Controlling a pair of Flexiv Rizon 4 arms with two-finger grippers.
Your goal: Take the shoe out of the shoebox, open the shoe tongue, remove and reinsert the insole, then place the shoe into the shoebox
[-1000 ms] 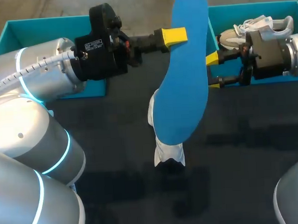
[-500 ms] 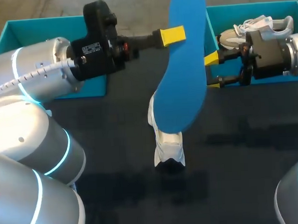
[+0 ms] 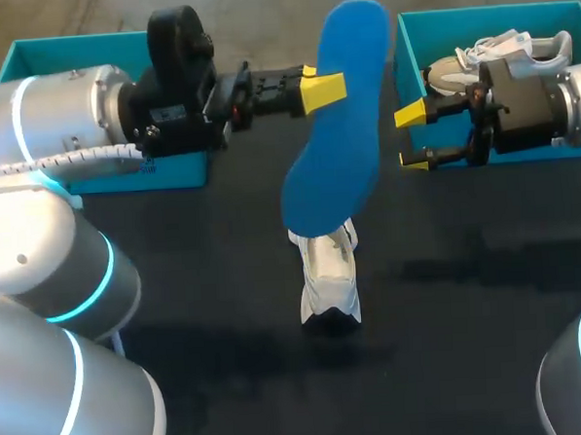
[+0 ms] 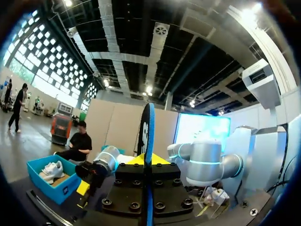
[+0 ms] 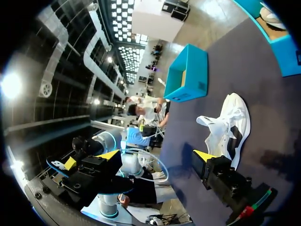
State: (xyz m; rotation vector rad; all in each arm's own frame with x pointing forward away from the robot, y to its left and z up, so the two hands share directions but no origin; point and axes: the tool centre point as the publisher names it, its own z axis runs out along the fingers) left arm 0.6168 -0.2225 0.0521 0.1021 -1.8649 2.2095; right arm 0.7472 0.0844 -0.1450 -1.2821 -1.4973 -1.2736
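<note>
The left pincer (image 3: 328,87) was pressed onto a blue insole (image 3: 336,127), one yellow finger on each face. It held the insole on edge in the air above the middle of the table (image 3: 471,315). In the left wrist view the insole (image 4: 148,136) showed as a thin blue line between the fingers.

The insole's lower end hung over the far end of a white shoe (image 3: 328,279), which lay near the table's centre.

The right pincer (image 3: 411,135) was spread wide and gripped nothing. It sat just beside the insole's right edge without touching it, in front of the near left corner of the shoebox (image 3: 475,15).

That teal shoebox stood at the table's far right corner with a second shoe (image 3: 501,49) inside. A teal box (image 3: 67,44) stood at the far left corner, partly hidden by the left arm.
</note>
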